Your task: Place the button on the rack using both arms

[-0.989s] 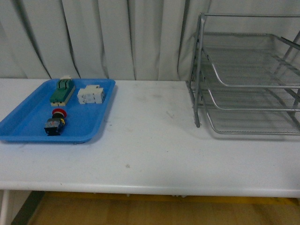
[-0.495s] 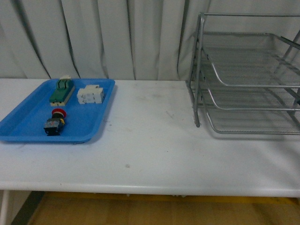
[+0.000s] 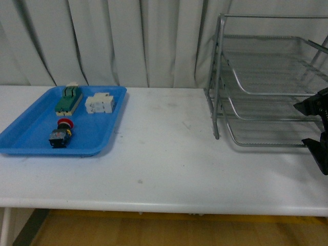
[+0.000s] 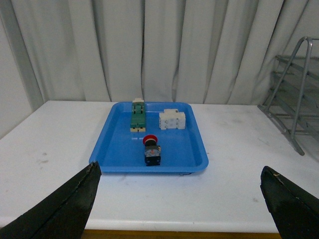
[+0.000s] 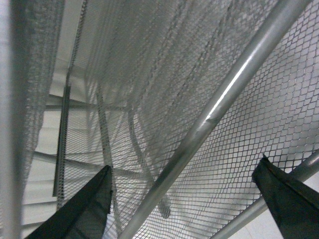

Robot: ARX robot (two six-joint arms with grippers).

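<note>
**Button**: one, red cap and dark boxy body. It lay on its side in the tray, cap toward the far edge of the worktop, untouched and free on all sides.

**Tray:** blue, at the far-left corner. It also held a green block and white blocks, both beyond the button and apart from it.

**Rack**: silver wire mesh, three tiers, at the far-right corner, with nothing seen in it.

**Left gripper**: jaws spread wide and empty, hanging back by the near edge and facing the tray. It was out of the front view.

**Right gripper**: jaws spread wide and empty, at the rack's front by the right edge, level with the lower tiers. In its wrist view a rail crossed between the jaws against close mesh. Whether it touched could not be told.

**Step, as judged:** opening approach; the button was not yet picked up.

**Handling note:**
- The left gripper would do best to close across the boxy body, not the rounded cap, which looked likely to slip.
- It should come down clear of the tray wall and the green block.
- The right gripper should close squarely on a front rail only. The mesh could snag, and a skewed pull might shift the whole rack.
</note>
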